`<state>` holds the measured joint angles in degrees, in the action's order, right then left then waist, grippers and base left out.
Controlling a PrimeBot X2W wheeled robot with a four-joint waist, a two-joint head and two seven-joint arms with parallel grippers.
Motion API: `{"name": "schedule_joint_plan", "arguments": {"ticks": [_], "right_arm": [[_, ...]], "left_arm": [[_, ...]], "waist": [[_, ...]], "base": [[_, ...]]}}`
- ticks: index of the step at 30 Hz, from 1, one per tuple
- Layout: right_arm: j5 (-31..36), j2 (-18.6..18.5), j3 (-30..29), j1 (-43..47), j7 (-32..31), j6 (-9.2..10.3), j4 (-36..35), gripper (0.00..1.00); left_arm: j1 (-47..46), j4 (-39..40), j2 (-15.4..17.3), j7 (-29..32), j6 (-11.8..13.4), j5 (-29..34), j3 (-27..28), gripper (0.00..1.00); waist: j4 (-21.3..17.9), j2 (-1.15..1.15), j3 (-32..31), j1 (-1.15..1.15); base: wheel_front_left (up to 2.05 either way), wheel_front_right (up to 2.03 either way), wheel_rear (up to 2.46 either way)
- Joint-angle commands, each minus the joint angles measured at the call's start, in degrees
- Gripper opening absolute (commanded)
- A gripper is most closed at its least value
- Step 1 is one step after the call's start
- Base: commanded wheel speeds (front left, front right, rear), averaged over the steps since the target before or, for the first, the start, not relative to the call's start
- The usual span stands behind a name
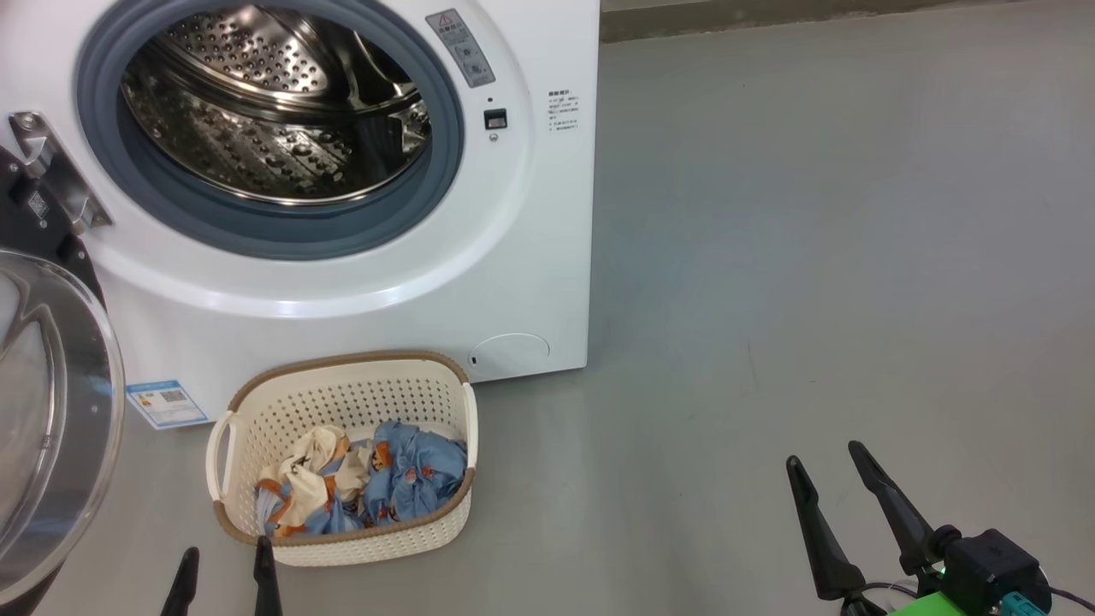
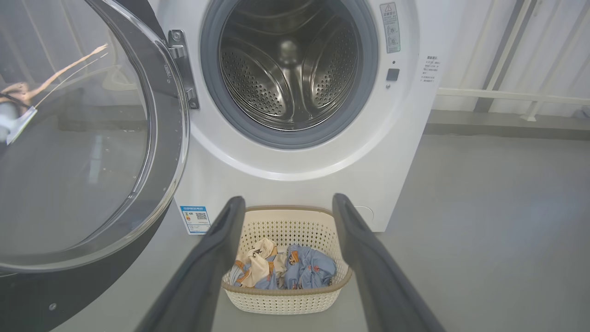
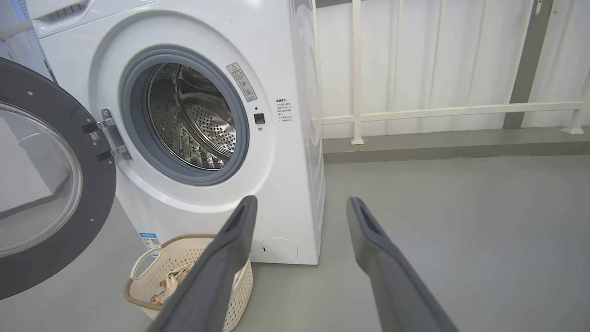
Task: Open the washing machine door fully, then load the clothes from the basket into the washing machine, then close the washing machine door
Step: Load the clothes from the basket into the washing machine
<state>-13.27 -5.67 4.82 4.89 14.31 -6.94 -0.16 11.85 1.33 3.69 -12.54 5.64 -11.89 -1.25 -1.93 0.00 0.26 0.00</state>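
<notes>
Grey floor (image 1: pixel 813 257) open right of basket (image 1: pixel 342 359); door (image 1: pixel 51 411) stands wide; left tool (image 1: pixel 227 547), right tool (image 1: pixel 825 454) released.

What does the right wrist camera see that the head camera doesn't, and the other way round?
Right wrist view: the white railing behind the washing machine, plus the machine's side panel.
Head view: the left tool, open, beside the basket, and a look straight down at the clothes inside it.
Both: the open right tool, the washing machine door swung wide, the steel drum, the round flap and the basket.
</notes>
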Motion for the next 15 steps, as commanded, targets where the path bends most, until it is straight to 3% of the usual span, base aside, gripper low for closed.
{"name": "schedule_joint_plan", "arguments": {"ticks": [1,15], "right_arm": [[0.2,-0.4,1.2,-0.6,0.7,-0.55,-1.2,1.0],[0.1,-0.8,1.5,-0.9,0.7,-0.55,-0.9,1.0]], "left_arm": [[-1.1,1.1,0.8,-0.6,0.4,-0.1,1.8,1.0],[-1.8,-0.2,1.1,-0.9,0.8,-0.8,1.7,1.0]], "waist": [[0.1,0.0,0.1,0.0],[0.9,0.0,0.8,0.0]], "base": [[0.0,0.0,0.0],[0.0,0.0,0.0]]}}
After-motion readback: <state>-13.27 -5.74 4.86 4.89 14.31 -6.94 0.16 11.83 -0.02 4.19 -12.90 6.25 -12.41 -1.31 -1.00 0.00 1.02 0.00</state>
